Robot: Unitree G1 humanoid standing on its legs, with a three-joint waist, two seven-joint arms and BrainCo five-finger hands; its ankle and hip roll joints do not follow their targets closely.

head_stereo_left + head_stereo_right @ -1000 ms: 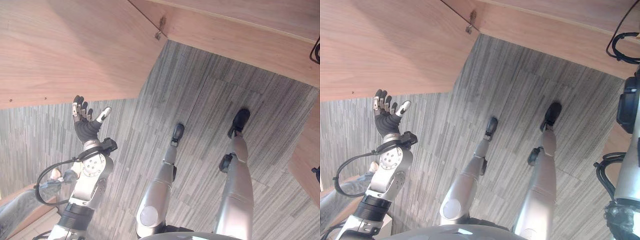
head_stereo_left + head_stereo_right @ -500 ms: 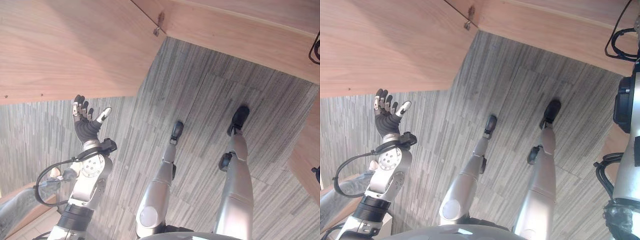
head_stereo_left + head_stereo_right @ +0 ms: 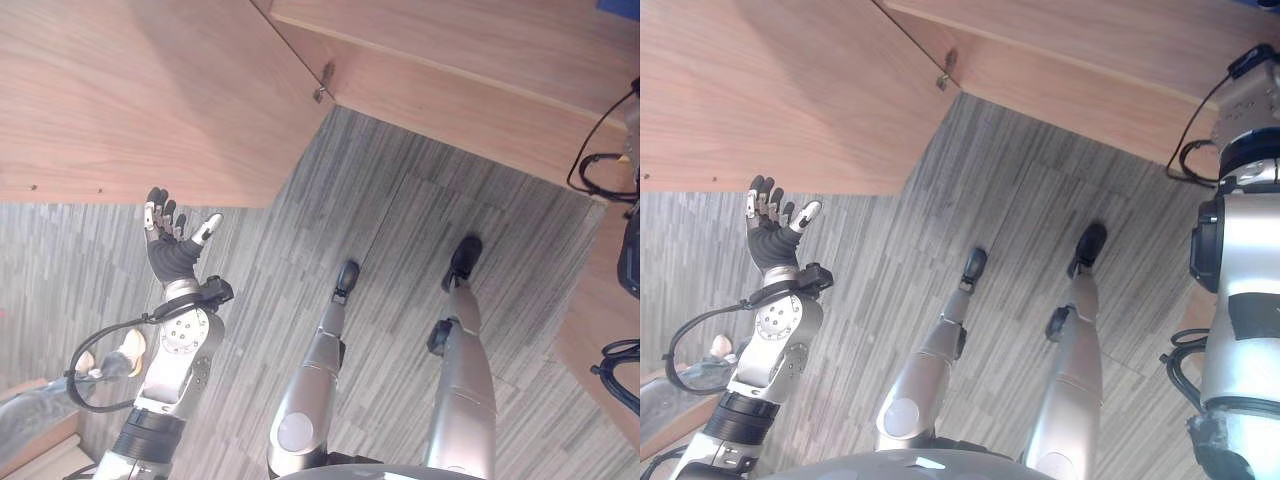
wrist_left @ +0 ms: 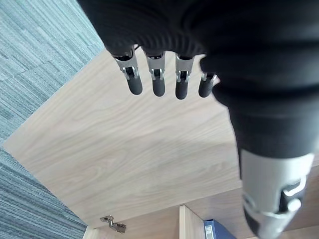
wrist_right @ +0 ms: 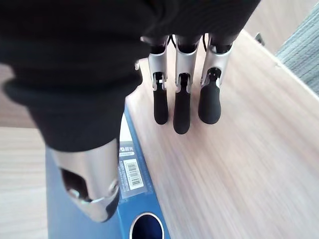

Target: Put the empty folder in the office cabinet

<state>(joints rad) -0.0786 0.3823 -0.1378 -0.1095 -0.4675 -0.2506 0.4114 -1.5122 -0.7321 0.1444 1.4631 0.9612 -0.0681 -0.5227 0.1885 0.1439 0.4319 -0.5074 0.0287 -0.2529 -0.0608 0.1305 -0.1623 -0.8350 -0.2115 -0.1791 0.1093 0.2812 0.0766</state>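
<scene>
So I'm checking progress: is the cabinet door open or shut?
Open. The cabinet door swings out on its hinge, and the blue folder rests on a cabinet shelf.

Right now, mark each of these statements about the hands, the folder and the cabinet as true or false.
1. The left hand holds the blue folder. False: it is open and empty, raised near the open cabinet door.
2. A blue folder lies on a wooden surface by the right hand. True.
3. The right hand is curled round the folder. False: its fingers are straight and it holds nothing.
4. The cabinet door stands open. True: its hinge shows at the edge.
5. The floor is bare wood. False: it is grey striped carpet.
</scene>
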